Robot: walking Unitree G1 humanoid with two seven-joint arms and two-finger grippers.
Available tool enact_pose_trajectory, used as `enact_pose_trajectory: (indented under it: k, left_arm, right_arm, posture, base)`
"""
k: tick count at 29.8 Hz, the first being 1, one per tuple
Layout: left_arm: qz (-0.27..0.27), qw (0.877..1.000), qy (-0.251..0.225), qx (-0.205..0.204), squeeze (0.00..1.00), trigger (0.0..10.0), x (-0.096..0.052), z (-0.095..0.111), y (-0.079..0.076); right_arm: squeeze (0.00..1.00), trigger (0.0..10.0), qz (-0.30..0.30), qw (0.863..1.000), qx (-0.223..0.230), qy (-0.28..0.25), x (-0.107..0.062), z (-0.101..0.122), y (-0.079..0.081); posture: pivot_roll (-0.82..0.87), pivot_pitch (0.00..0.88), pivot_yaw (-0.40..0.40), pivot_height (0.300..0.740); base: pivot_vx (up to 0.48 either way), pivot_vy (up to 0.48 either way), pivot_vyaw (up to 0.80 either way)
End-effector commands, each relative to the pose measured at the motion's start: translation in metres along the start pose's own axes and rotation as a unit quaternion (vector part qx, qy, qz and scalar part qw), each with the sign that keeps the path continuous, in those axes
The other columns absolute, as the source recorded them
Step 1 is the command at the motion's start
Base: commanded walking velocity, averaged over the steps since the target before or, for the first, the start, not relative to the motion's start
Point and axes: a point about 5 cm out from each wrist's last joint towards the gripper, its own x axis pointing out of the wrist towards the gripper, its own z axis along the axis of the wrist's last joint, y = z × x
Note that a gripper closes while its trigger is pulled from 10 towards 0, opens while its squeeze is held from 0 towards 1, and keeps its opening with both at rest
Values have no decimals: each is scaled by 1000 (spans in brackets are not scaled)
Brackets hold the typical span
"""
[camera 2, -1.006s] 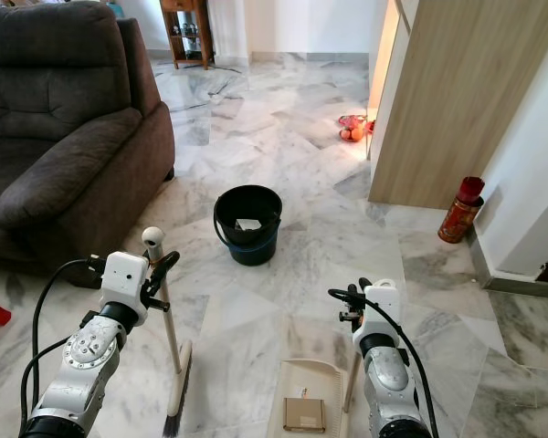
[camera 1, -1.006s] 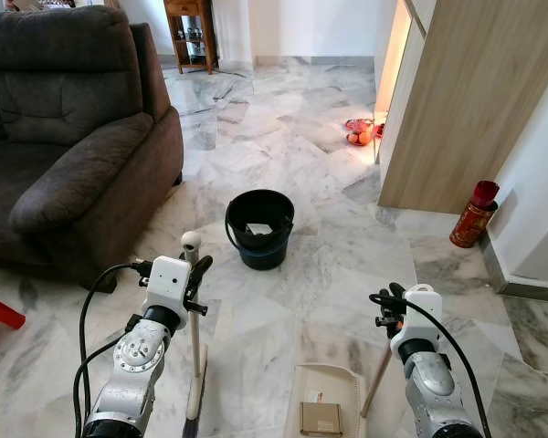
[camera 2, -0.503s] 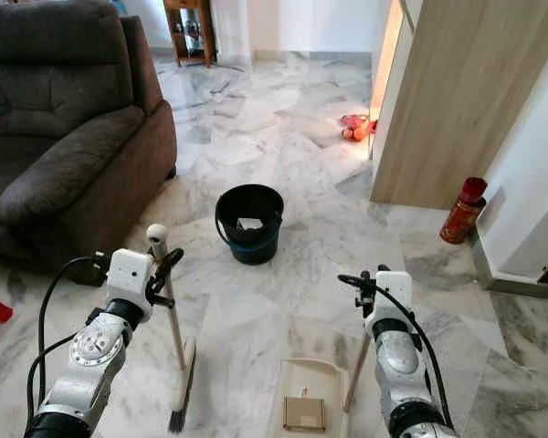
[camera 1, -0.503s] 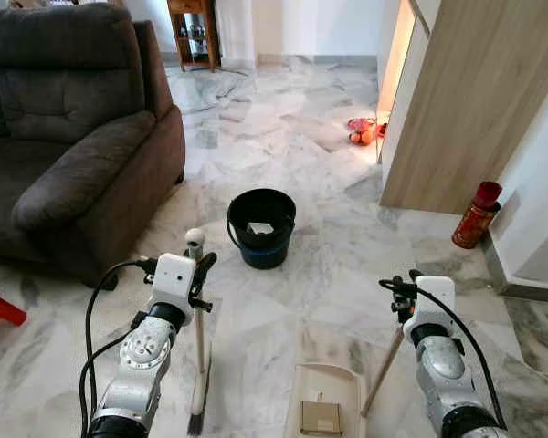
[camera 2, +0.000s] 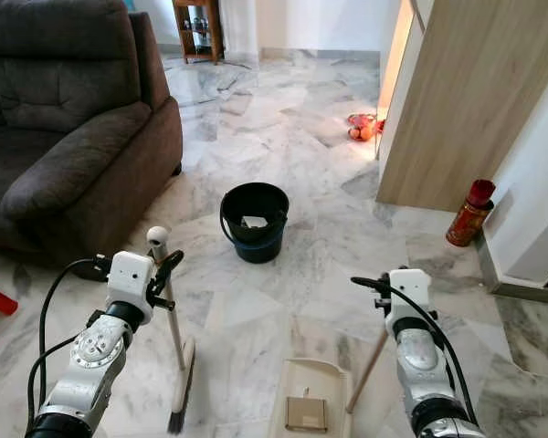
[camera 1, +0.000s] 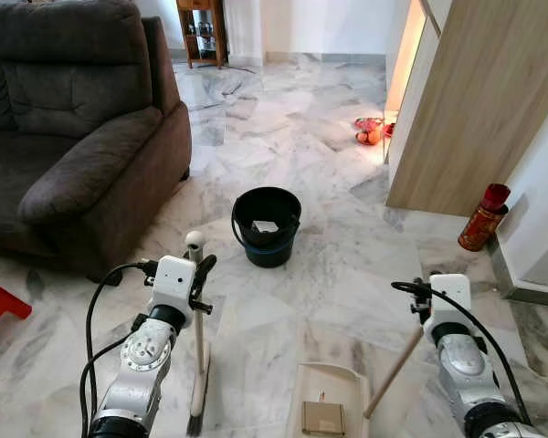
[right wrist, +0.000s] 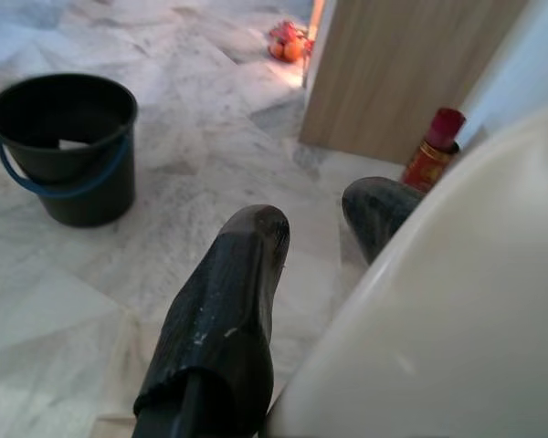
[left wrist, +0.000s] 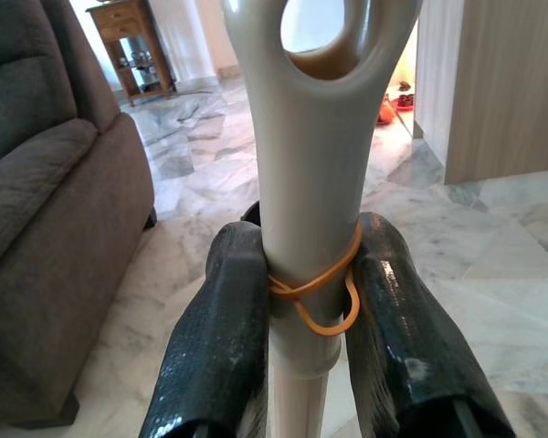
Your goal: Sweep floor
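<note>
Right gripper [camera 1: 418, 294] shifted outward, tilting smooth dustpan [camera 1: 328, 408] handle.

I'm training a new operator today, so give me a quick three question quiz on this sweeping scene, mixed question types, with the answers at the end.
1. True or false: the left gripper is shut on the broom handle.
2. Multiple choice: what lies in the dustpan? A) a small brown cardboard piece B) a red bottle C) a sponge
3. Short answer: what stands on the floor between the sofa and the wooden cabinet, ahead of the robot?

Key
1. True: both black fingers press the handle, just below its hanging hole.
2. A: the cardboard piece lies flat in the pan, whose handle slants up towards the right gripper.
3. A black bucket holding a pale scrap.
</note>
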Motion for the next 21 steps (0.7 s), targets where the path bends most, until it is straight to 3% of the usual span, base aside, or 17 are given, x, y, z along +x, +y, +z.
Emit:
enact_pose_trajectory:
  k: [1, 8, 9, 10, 12, 13, 14, 21]
  left_arm:
    - [0, 1000, -19, 13, 0, 10000, 4, 8, 2]
    - [-3, 1000, -17, 14, 0, 10000, 2, 6, 1]
    - [-4, 1000, -16, 14, 0, 10000, 3, 6, 1]
    - [-5, 1000, -16, 14, 0, 10000, 3, 6, 1]
    - [-6, 1000, -16, 14, 0, 10000, 3, 6, 1]
    - [-6, 1000, -16, 15, 0, 10000, 3, 6, 1]
    - [-6, 1000, -16, 15, 0, 10000, 4, 6, 1]
    - [-7, 1000, -18, 16, 0, 10000, 4, 7, 2]
  right_arm:
    - [0, 10000, 0, 1000, 1, 16, -1, -5, 3]
    - [43, 10000, 6, 998, 52, 22, -5, -10, 16]
    - [839, 10000, 5, 998, 65, 21, -6, -10, 18]
    - [851, 10000, 4, 997, 71, 21, -6, -10, 19]
    - [773, 10000, 5, 997, 78, 20, -6, -9, 20]
    - [157, 10000, 7, 997, 79, 18, -6, -8, 21]
    - [0, 10000, 8, 997, 77, 18, -5, -8, 21]
    - [0, 10000, -8, 997, 69, 20, -4, -8, 12]
  posture:
    - [117, 0, 11, 740]
    - [116, 0, 15, 740]
    - [116, 0, 15, 740]
    - [117, 0, 15, 740]
    - [117, 0, 16, 740]
    - [118, 0, 16, 740]
    - [118, 0, 16, 740]
    - [117, 0, 17, 740]
  base:
    - [0, 0, 0]
    - [0, 0, 0]
    - [0, 0, 0]
    - [0, 0, 0]
    - [0, 0, 0]
    - [0, 0, 0]
    - [0, 0, 0]
    - [0, 0, 0]
